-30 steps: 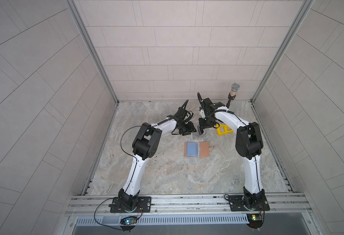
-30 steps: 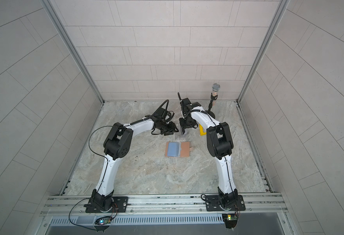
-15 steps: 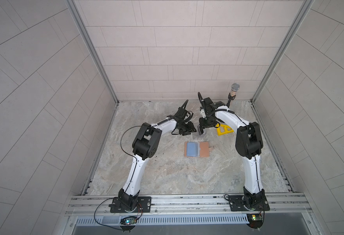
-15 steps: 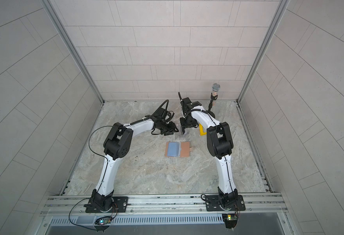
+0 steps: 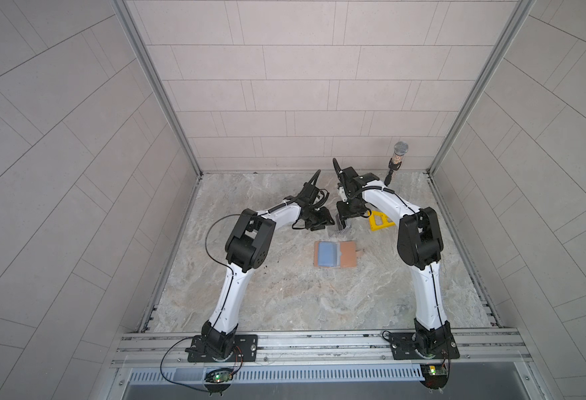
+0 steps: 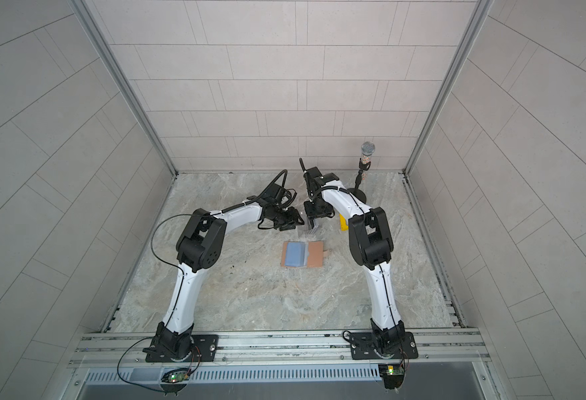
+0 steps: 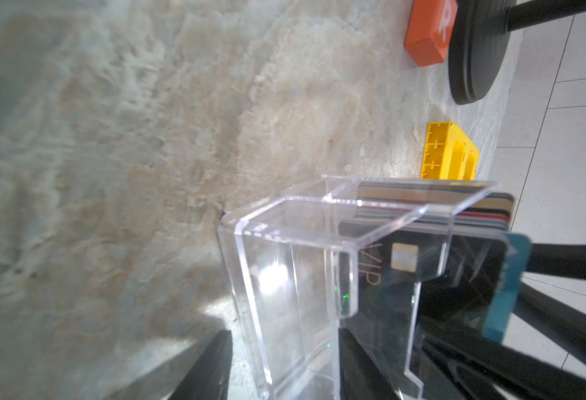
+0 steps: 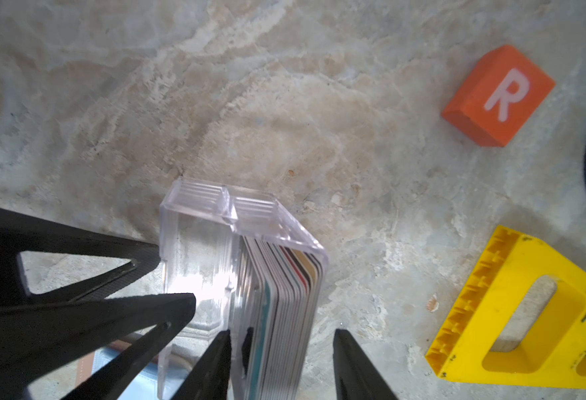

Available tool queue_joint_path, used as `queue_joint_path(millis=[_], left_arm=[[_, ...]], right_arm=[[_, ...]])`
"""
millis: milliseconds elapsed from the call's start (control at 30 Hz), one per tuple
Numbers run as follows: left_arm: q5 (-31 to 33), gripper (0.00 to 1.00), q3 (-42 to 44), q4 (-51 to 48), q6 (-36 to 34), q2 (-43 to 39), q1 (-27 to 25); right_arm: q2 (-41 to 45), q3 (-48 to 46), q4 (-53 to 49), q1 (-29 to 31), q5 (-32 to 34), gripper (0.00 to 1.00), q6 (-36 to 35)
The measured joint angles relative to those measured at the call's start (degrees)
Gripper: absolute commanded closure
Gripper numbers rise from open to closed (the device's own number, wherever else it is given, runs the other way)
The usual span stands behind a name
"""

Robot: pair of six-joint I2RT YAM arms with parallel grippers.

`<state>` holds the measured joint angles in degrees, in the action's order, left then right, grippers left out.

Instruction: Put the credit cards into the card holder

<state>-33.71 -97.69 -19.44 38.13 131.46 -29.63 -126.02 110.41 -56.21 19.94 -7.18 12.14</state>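
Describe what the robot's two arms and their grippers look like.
Both the left arm and right arm have white tubular links, bulky black joint housings and black base plates. A thin black cable runs along each, looping loose by the left arm's elbow. The left gripper and right gripper are black; their fingers taper to points, with triangular cut-outs.

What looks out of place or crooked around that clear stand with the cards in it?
One teal card juts out past the black card beside it in the clear stand, so the cards sit uneven. A few dark specks also dot the table.
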Motion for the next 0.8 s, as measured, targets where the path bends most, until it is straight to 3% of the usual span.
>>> queue_joint_path(millis=[400, 800], left_arm=[[-0.31, 0.48, 0.31, 0.48, 0.00, -0.07, 0.00], [-0.33, 0.48, 0.33, 0.52, 0.00, -0.07, 0.00]], right_arm=[[-0.02, 0.00, 0.02, 0.55, 1.60, 0.60, 0.02], [-0.02, 1.55, -1.31, 0.74, 2.75, 0.61, -0.15]])
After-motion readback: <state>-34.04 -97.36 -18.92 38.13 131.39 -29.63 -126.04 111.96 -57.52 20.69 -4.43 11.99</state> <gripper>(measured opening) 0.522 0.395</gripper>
